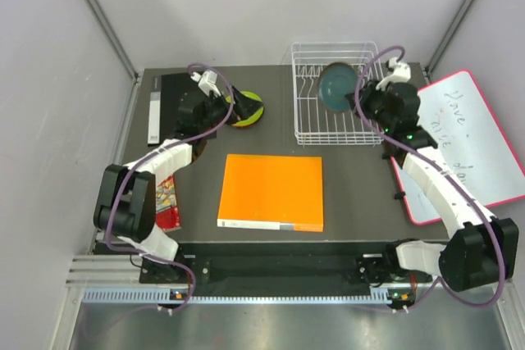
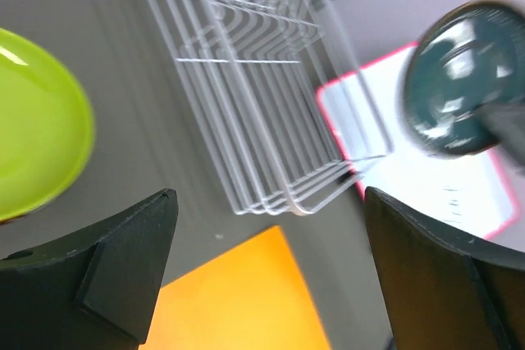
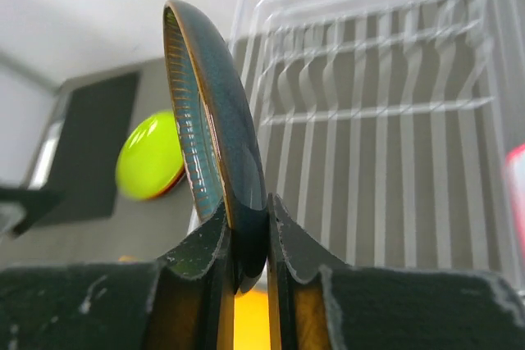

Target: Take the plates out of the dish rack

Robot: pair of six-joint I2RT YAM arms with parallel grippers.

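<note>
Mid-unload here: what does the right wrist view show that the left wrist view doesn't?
Right wrist only: the right gripper shut on the rim of the dark grey-blue plate, which is seen edge-on. Left wrist only: the left gripper open and empty, plus the whiteboard with its white face. Both: that plate, the lime green plate and the dish rack.

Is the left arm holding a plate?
No, the left gripper stands wide open with nothing between its fingers; the lime green plate lies apart.
</note>
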